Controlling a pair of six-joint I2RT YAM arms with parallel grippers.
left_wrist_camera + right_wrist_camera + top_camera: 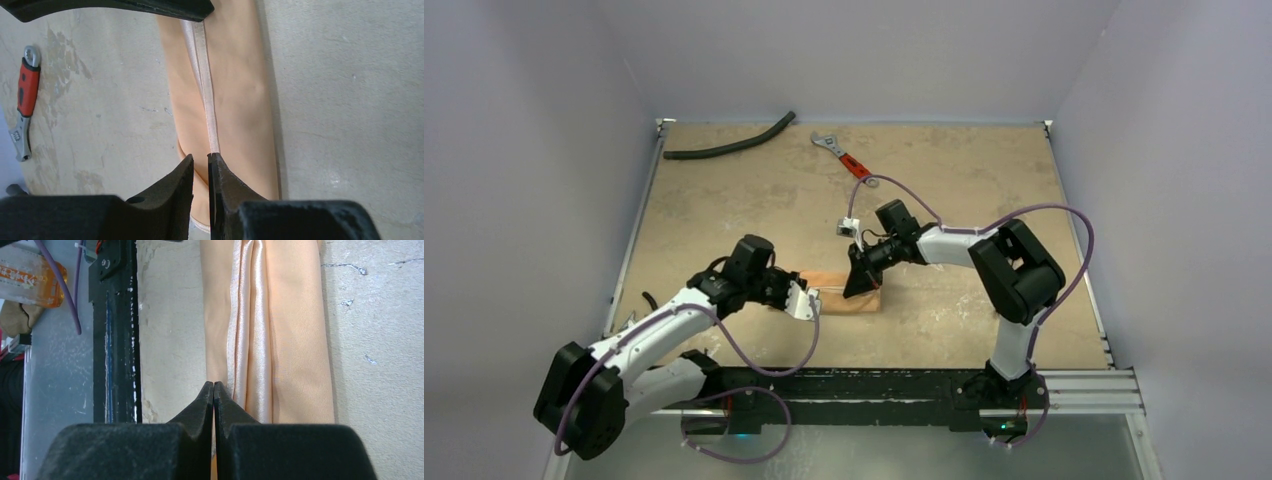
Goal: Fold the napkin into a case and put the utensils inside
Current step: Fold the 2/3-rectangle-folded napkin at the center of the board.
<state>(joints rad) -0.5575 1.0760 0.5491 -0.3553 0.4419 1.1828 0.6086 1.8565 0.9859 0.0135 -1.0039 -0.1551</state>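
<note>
the folded peach-orange cloth napkin (849, 299) lies on the tan tabletop (964, 190) near its front edge. the left hand (809, 303) is over its left end, the right hand (859, 290) over its right end. far behind lie a red-handled steel wrench (842, 155) and, further left, a curved black hose (729, 143).

The left arm (649, 335) and the right arm (1014, 270) are bent inward, with wrists tilted down. The left gripper (201, 159) is held narrowly parted; the right gripper (214, 386) is pressed closed.
</note>
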